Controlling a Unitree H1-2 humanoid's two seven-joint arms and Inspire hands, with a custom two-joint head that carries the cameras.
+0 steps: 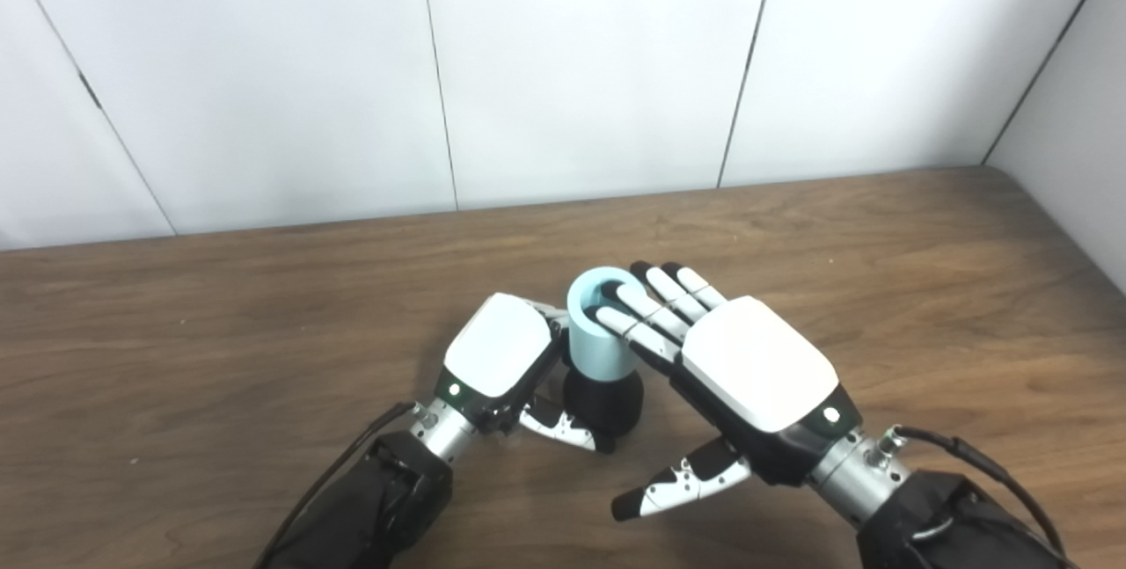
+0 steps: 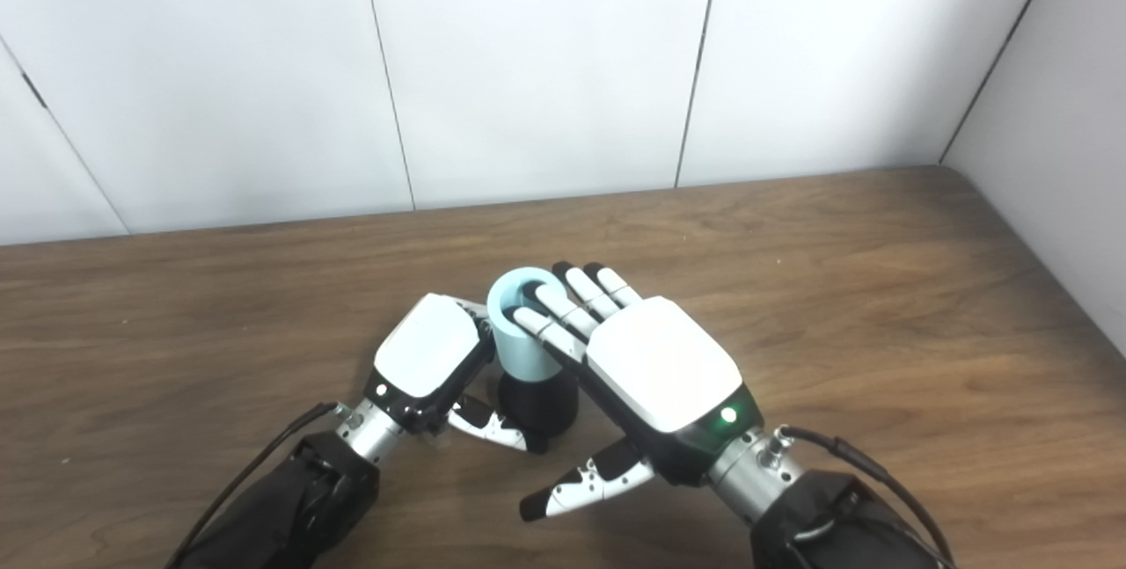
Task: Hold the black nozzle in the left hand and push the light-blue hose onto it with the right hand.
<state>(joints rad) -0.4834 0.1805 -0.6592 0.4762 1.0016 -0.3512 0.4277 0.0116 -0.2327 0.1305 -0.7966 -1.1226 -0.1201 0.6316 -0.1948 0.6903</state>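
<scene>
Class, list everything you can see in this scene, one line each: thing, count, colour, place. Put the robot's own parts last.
light-blue hose: one, light blue, short upright piece seated on top of the nozzle, table centre.
black nozzle: one, black, standing on the table under the hose.
table: one, brown wood, fills the lower picture.
wall panels: white, behind the table.
left hand: one, white and black, closed around the nozzle from the left.
right hand: one, white and black, fingers flat across the hose's open top, thumb apart.

Plain lab or test bay, bare wooden table (image 1: 880, 235), white panelled walls (image 1: 581, 59) behind
</scene>
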